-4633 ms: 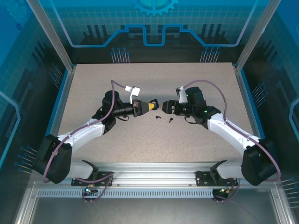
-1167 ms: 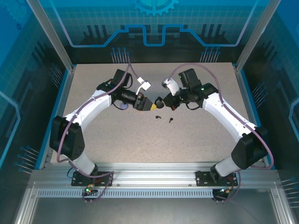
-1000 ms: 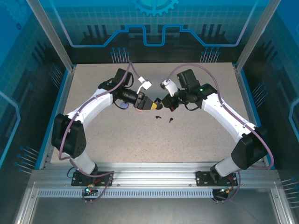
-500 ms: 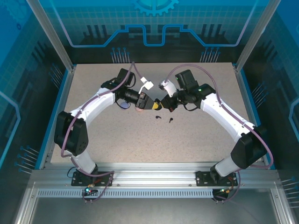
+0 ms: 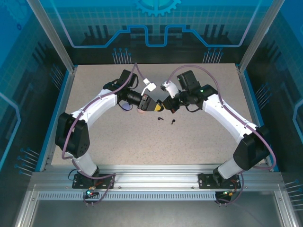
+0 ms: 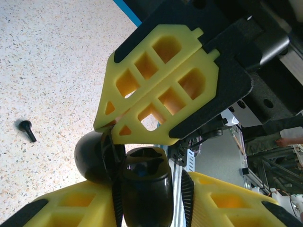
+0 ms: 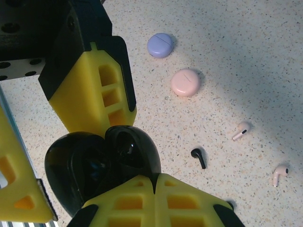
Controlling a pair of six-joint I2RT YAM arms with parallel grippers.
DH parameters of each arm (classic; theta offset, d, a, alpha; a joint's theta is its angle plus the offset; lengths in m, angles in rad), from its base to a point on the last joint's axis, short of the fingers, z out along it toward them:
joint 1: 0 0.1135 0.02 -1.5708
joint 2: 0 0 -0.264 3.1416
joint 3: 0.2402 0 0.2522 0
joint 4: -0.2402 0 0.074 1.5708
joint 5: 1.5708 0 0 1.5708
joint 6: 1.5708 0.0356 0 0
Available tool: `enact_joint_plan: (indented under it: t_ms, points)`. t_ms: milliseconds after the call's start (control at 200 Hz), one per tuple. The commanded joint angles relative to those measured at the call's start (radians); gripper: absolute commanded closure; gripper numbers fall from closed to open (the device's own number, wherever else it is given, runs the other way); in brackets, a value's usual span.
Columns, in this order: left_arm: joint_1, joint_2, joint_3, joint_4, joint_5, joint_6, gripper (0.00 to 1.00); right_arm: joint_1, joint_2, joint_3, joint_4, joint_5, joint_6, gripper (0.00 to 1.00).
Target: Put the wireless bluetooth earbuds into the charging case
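Bracing the open black case (image 7: 94,175) aloft, right gripper (image 7: 154,182) clamps it, left gripper (image 6: 151,182) sits narrow around it, grip unclear; next likely calls for plucking the black earbud (image 7: 199,157) off the table (image 7: 227,56) below it

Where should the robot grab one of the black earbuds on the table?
Grab the black earbud by its thin stem, coming straight down from above. It lies on its side on the table with bare space around it, and the straight stem should slip less than the round head.
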Motion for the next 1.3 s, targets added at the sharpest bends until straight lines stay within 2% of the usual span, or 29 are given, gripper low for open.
enact_joint_plan:
  t_ms: [0, 105, 245, 435, 465, 530, 585, 805, 1025, 1186, 1296]
  points:
    - [-0.008, -0.009, -0.006, 0.032, 0.035, -0.003, 0.64, 0.019, 0.017, 0.032, -0.004, 0.001, 0.001, 1.00]
    - [-0.008, -0.012, -0.013, 0.042, 0.035, -0.004, 0.72, 0.019, 0.019, 0.032, -0.002, 0.007, 0.003, 1.00]
    - [-0.005, -0.015, -0.019, 0.043, 0.033, -0.003, 0.74, 0.019, 0.021, 0.032, 0.004, 0.009, 0.007, 1.00]
    - [-0.002, -0.027, -0.037, 0.064, 0.027, -0.010, 1.00, 0.018, 0.023, 0.036, 0.009, 0.018, 0.021, 1.00]
    - [-0.001, -0.031, -0.042, 0.072, 0.024, -0.015, 1.00, 0.017, 0.021, 0.038, 0.010, 0.028, 0.029, 1.00]
    - [0.001, -0.051, -0.068, 0.106, 0.008, -0.030, 1.00, 0.004, 0.012, 0.037, 0.021, 0.024, 0.057, 0.81]
    - [0.007, -0.077, -0.098, 0.142, -0.009, -0.046, 1.00, -0.010, -0.006, 0.031, 0.030, 0.016, 0.078, 0.71]
    - [0.044, -0.224, -0.252, 0.328, -0.118, -0.144, 1.00, -0.071, -0.133, -0.041, 0.068, -0.091, 0.166, 0.54]
    - [0.055, -0.442, -0.488, 0.643, -0.301, -0.281, 1.00, -0.077, -0.155, -0.148, 0.072, -0.057, 0.301, 0.47]
    - [0.054, -0.602, -0.671, 0.919, -0.457, -0.359, 1.00, -0.040, -0.069, -0.190, 0.072, 0.074, 0.373, 0.46]
    - [0.053, -0.686, -0.719, 0.970, -0.534, -0.385, 1.00, -0.011, 0.014, -0.181, 0.076, 0.115, 0.363, 0.45]
